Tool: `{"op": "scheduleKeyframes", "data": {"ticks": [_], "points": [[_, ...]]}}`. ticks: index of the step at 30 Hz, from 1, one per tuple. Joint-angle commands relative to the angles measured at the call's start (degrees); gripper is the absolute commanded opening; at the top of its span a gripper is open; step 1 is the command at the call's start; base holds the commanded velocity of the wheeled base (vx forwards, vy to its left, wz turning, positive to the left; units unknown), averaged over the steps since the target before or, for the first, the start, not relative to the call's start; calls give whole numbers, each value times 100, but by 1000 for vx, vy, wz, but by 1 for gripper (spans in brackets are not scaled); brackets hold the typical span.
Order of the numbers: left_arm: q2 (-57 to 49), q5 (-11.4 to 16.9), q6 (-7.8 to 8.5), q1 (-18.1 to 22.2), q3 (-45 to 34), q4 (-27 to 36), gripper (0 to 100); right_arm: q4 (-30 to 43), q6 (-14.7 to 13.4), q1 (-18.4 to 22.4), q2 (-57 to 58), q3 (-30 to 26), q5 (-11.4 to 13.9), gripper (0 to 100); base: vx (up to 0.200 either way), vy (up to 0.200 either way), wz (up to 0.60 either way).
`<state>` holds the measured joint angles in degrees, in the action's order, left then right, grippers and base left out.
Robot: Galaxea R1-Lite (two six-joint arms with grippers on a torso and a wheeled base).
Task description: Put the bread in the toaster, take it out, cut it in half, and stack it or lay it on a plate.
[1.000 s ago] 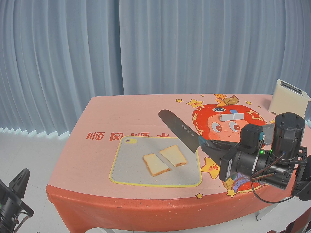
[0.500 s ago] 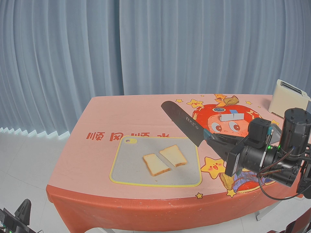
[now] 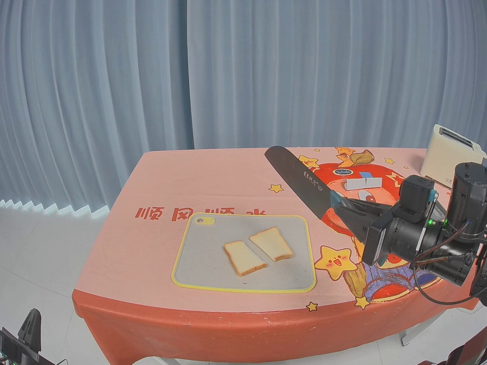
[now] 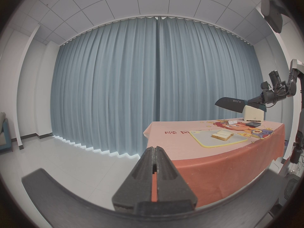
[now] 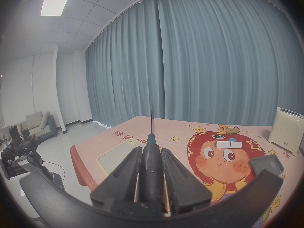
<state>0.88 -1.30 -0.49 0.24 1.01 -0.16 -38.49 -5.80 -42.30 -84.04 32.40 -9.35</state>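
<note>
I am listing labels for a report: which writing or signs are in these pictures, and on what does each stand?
On the tablecloth: four big red Chinese characters, the last two partly hidden by the cutting board.
On the knife blade: white print, too small to read.
On the toaster: a dark mark, too blurred to read.

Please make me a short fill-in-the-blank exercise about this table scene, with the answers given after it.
1. The bread lies on the cutting board in ___ pieces.
2. The right gripper holds a ___ above the table.
3. The toaster stands at the table's far ___ corner.
4. The left gripper is ___ and holds nothing.
Missing words: two; knife; right; shut.
</note>
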Motion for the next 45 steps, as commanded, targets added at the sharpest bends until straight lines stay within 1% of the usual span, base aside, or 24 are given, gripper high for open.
{"op": "scheduleKeyframes", "data": {"ticks": [1, 3, 8, 18, 26, 37, 45], "points": [[-88, -1, -4, 2, -101, -2, 0, -10, 0, 11, 19, -15, -67, 0, 0, 0, 0], [-88, -1, -4, 2, -101, -2, 0, -10, 0, 20, 37, -6, -128, 0, 0, 0, 0], [-88, -1, -4, 2, -101, -2, 0, -10, 0, 126, 37, -32, -155, 0, 0, 0, 0], [-88, -1, -4, 2, -101, -2, 0, -1, 0, 214, 169, -76, -146, 0, 0, 0, 0], [-88, -1, -4, 2, -101, -2, 0, -1, 9, 460, 309, -50, -137, 0, 0, 0, 0], [-88, -1, -4, 2, -101, -2, 0, -10, 0, 591, 327, -6, -137, 0, 0, 0, 0], [-88, -1, -4, 2, -101, -2, 0, -1, 9, 758, 362, 29, -76, 0, 0, 0, 0]]}}
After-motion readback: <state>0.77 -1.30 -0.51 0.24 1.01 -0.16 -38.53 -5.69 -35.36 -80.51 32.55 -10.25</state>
